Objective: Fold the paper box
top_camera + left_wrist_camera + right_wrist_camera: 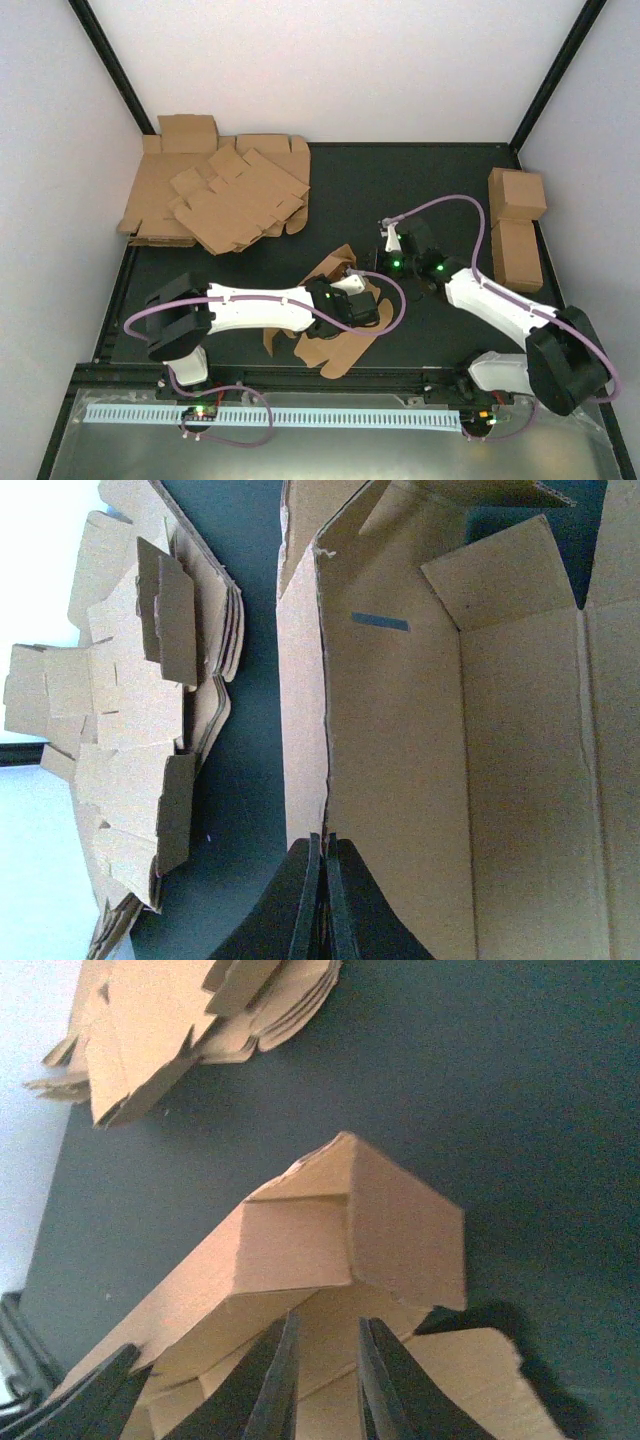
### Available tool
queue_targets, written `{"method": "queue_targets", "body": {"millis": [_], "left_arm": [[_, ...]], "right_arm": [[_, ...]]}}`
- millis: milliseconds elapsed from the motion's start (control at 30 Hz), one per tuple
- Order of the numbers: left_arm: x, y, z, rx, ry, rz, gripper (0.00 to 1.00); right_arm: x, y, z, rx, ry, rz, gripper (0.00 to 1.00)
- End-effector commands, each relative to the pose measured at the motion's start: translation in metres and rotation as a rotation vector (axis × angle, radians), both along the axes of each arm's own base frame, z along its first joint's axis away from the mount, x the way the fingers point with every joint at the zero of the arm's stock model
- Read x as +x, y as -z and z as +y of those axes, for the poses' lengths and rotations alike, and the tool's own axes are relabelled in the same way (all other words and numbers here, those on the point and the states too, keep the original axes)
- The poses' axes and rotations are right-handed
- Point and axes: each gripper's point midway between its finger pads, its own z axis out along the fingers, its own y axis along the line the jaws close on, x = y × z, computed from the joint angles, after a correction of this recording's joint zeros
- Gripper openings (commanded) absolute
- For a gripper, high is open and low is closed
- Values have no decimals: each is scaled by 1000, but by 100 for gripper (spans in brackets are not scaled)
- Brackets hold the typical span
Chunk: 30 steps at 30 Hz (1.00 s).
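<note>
My left pincer (322,845), lower centre, is clamped on the box (400,780) wall, probably to stand it upright; my right pincer (328,1322), barely parted, grips nothing.

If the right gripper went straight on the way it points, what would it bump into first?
Most likely the cardboard box: the right gripper aims at its raised folded corner right ahead, with dark table beyond. The exact gap is hard to judge.

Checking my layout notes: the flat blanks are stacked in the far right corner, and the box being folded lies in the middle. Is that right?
Not quite. The top view shows the blanks stacked in the far left corner, not the right. The box being folded does lie in the middle.
</note>
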Motion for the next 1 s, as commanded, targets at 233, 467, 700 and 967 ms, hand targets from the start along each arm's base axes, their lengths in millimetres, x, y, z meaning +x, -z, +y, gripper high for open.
{"method": "queue_targets", "body": {"millis": [233, 467, 700, 967], "left_arm": [[-1, 1, -6, -7, -6, -9, 2], [-2, 2, -4, 5, -10, -15, 2], [-2, 2, -6, 5, -7, -14, 2], [-2, 3, -7, 9, -4, -15, 2]], "right_arm": [[14, 10, -13, -104, -41, -278, 29], [17, 19, -1, -98, -95, -318, 30], [18, 24, 10, -100, -125, -376, 32], [27, 33, 6, -176, -83, -376, 20]]}}
